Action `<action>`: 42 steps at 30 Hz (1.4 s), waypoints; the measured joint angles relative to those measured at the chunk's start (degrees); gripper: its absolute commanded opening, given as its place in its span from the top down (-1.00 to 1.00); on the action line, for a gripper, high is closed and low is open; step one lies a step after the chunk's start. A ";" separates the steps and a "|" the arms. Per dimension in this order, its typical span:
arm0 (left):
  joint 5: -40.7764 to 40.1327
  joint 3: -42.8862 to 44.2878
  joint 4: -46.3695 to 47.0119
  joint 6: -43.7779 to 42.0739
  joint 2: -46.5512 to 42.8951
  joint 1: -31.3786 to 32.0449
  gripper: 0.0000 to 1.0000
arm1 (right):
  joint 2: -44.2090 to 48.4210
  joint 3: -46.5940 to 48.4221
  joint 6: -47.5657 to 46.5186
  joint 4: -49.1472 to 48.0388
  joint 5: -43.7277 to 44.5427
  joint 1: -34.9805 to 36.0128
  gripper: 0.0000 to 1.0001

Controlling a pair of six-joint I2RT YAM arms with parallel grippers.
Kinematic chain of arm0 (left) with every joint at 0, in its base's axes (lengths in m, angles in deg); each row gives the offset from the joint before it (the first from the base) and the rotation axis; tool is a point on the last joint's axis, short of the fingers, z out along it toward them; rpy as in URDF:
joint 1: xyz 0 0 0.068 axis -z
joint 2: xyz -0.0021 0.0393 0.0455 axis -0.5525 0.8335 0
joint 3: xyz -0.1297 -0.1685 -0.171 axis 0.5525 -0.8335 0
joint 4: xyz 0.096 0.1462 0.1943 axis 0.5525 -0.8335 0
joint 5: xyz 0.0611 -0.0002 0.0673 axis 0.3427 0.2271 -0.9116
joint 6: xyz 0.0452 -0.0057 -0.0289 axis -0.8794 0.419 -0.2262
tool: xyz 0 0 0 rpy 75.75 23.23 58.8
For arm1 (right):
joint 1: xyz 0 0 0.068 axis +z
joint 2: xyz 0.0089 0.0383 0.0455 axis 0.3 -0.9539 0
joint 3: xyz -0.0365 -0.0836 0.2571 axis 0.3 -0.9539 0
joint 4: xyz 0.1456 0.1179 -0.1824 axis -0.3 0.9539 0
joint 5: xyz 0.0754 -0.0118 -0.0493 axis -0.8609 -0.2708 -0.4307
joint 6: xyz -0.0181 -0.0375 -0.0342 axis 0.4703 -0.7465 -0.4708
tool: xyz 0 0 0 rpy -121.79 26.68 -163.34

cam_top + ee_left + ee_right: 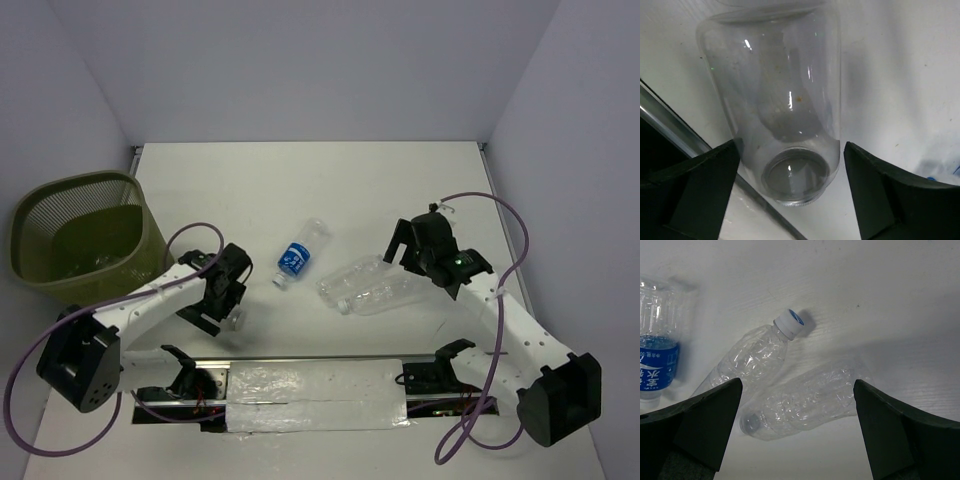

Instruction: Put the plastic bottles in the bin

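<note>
Clear plastic is the trouble: the short jar-like bottle lies on the surface between the fingers of my left end effector, which stands spread wide to either side of it and grips nothing. Its wall is smooth and rounded, so if I close off-centre it may squirt out ahead or roll toward the metal rail just beside it; a finger could also catch on that rail. A hard squeeze might buckle the thin wall, a soft one might let it slip free on the way to the bin, which sits off at the far left, well apart. My right end effector is spread too, hovering over the two ribbed bottles, which lie close together, perhaps touching; coming down there risks nudging one away or pinching both at once. The blue-label bottle lies alone mid-surface, near enough that a rolling neighbour could knock it. All four bottles are on the surface, none in the bin, so every one of these risks is ahead of me
</note>
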 measured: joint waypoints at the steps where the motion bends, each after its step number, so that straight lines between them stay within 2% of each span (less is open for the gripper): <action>1: 0.00 -0.02 0.59 0.17 0.87 -0.07 -0.75 | -0.37 -0.09 0.00 -0.17 0.00 0.00 -1.00; 2: -0.02 0.00 1.22 0.26 1.84 -0.11 -0.53 | -0.70 -0.26 -0.02 -0.31 -0.02 0.00 -1.00; 5: -0.09 1.66 1.62 -0.22 4.57 -0.15 -0.14 | -1.57 -0.59 -0.02 -0.28 0.00 0.00 -1.00; 7: -0.11 3.10 1.55 -1.55 6.32 -0.15 -0.04 | -1.79 -0.66 -0.04 -0.28 0.02 0.00 -1.00; 10: -0.26 5.88 1.62 -4.76 8.37 0.42 0.00 | -1.84 -0.63 -0.02 -0.33 0.24 0.00 -1.00; 13: -1.88 14.51 -0.26 -11.13 10.73 3.34 0.01 | -1.99 -0.63 0.00 -0.33 0.42 0.00 -1.00; 18: -8.63 42.99 -1.44 -28.55 16.24 11.02 0.00 | -2.25 -0.63 0.22 -0.68 0.68 0.00 -1.00; 22: -13.97 62.31 -2.56 -40.68 18.29 11.34 0.00 | -2.25 -0.63 0.46 -0.83 0.59 0.02 -1.00; 26: -16.81 74.73 -6.34 -49.44 18.12 3.85 -0.01 | -1.95 -0.63 0.52 -0.85 0.52 0.13 -1.00; 30: -19.26 78.01 -8.70 -54.29 14.86 -4.63 -0.06 | -1.01 -0.63 0.52 -0.87 0.52 0.17 -1.00; 36: -22.67 76.96 -11.72 -57.70 7.30 -17.70 -0.10 | -0.87 -0.63 0.50 -0.87 0.48 0.31 -1.00; 42: -25.05 68.04 -11.96 -58.71 -0.44 -32.79 -0.15 | -0.94 -0.63 0.50 -1.09 0.24 0.33 -1.00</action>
